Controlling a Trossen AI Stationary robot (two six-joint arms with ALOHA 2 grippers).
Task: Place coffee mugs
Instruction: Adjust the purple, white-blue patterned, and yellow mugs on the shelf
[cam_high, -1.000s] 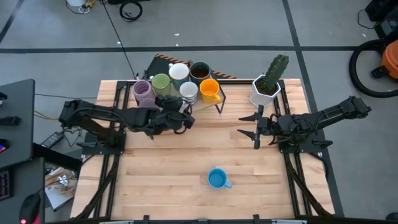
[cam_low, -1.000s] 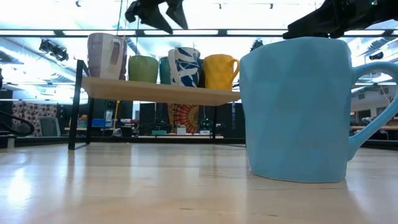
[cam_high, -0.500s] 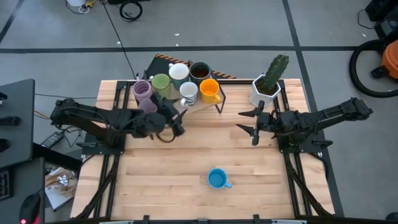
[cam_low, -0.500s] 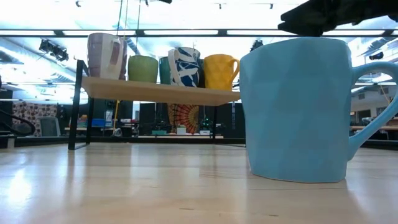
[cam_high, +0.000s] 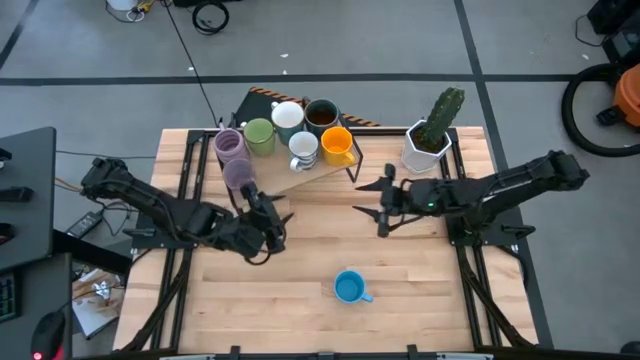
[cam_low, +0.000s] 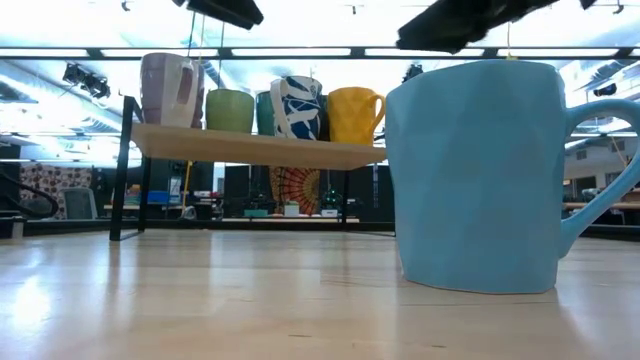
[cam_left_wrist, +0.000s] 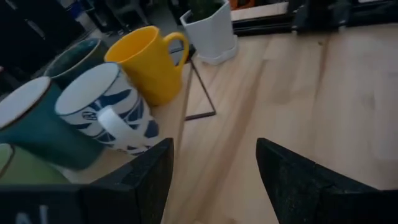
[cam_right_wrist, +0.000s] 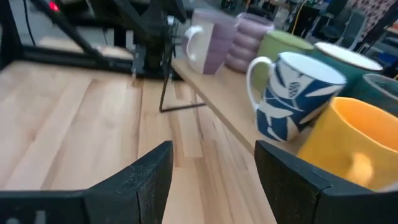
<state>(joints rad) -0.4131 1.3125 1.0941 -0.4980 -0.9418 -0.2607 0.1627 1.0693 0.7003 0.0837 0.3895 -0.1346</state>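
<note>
Pale wood-plank table (cam_high: 420, 290); faceted blue mug (cam_high: 348, 288) standing.

Blue mug (cam_high: 349, 288); orange mug (cam_high: 337, 146); blue-patterned white mug (cam_left_wrist: 107, 109).

High view: overhead, straight down, far, whole table (cam_high: 300, 300) plus both arms. Low view: table-top height, level, very near blue mug (cam_low: 475, 175), facing rack (cam_low: 250, 148) behind. Left wrist view: close behind left end effector (cam_left_wrist: 214, 180), facing rack mugs ahead. Right wrist view: behind right end effector (cam_right_wrist: 214, 180), same rack ahead. All views share rack.
</note>
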